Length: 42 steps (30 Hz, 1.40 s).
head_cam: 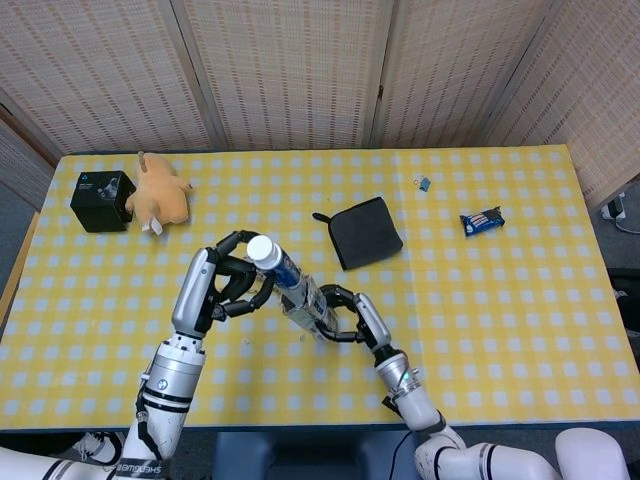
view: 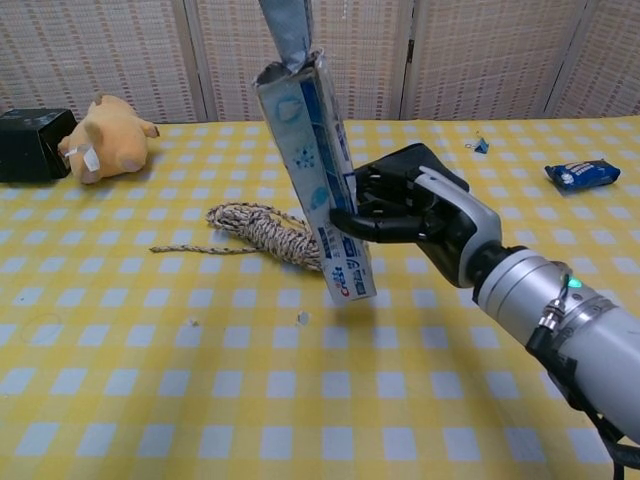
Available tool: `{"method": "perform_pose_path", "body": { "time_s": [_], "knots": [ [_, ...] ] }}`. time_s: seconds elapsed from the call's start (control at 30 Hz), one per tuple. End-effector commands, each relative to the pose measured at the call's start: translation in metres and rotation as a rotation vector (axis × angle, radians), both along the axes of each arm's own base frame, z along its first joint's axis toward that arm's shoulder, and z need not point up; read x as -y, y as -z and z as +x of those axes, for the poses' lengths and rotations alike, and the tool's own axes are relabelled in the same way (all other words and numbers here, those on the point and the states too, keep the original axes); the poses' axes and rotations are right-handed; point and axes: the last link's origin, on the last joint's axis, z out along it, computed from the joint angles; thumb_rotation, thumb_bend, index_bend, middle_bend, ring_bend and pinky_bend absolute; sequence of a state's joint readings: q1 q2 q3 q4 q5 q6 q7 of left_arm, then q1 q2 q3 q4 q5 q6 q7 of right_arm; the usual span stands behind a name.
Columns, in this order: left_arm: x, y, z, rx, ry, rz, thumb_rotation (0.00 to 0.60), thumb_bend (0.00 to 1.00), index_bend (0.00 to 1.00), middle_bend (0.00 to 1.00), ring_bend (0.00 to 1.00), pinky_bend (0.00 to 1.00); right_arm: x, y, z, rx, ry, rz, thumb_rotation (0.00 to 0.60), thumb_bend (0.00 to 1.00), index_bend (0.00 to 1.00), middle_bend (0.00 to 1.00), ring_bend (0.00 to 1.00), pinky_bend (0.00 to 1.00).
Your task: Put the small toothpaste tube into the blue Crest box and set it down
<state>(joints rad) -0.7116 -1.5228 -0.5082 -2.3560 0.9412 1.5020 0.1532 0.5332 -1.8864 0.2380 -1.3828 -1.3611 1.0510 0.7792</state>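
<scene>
gripping the blue crest box point(view: 318, 180) around its lower half, the right robot hand point(view: 415, 215) is holding it tilted, open end up, so the tube can slide in. the left robot hand point(head_cam: 228, 284) is pinching the small toothpaste tube point(head_cam: 272, 259), feeding it into that opening above the surface point(view: 150, 380), near a coiled rope point(view: 262, 228).

Toothpaste tube point(view: 285, 28) cut off by top edge of chest view; lower end hidden inside Crest box point(view: 318, 170). Left robot hand point(head_cam: 225, 285) out of chest view. Rope point(view: 262, 228) partly hidden behind box. Print on snack packet point(head_cam: 482, 221) at right too small to read.
</scene>
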Motion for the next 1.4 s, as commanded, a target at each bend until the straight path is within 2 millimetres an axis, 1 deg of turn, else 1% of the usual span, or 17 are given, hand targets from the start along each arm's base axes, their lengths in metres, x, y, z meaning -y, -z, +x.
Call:
{"method": "perform_pose_path", "body": {
  "time_s": [0.03, 0.53, 0.87, 1.4],
  "knots": [
    [-0.0001, 0.0002, -0.0004, 0.005, -0.006, -0.001, 0.600, 0.79, 0.90, 1.00, 1.00, 1.00, 0.0004, -0.0008, -0.0013, 0.005, 0.002, 0.000, 0.600, 0.35, 0.56, 0.32, 0.38, 0.45],
    [-0.0007, 0.0020, 0.0021, 0.013, -0.025, -0.003, 0.600, 0.79, 0.90, 1.00, 1.00, 1.00, -0.0008, -0.0019, -0.0052, 0.014, 0.002, 0.014, 0.600, 0.35, 0.56, 0.32, 0.38, 0.45],
    [-0.0015, 0.0031, 0.0010, 0.020, -0.033, -0.018, 0.600, 0.79, 0.90, 1.00, 1.00, 1.00, 0.0016, -0.0067, -0.0071, 0.028, 0.005, 0.013, 0.600, 0.35, 0.56, 0.32, 0.38, 0.45],
    [-0.0042, 0.0016, -0.0002, 0.038, -0.048, -0.027, 0.600, 0.79, 0.90, 1.00, 1.00, 1.00, -0.0062, -0.0088, -0.0062, 0.039, -0.019, 0.025, 0.600, 0.35, 0.56, 0.32, 0.39, 0.45]
  ]
}}
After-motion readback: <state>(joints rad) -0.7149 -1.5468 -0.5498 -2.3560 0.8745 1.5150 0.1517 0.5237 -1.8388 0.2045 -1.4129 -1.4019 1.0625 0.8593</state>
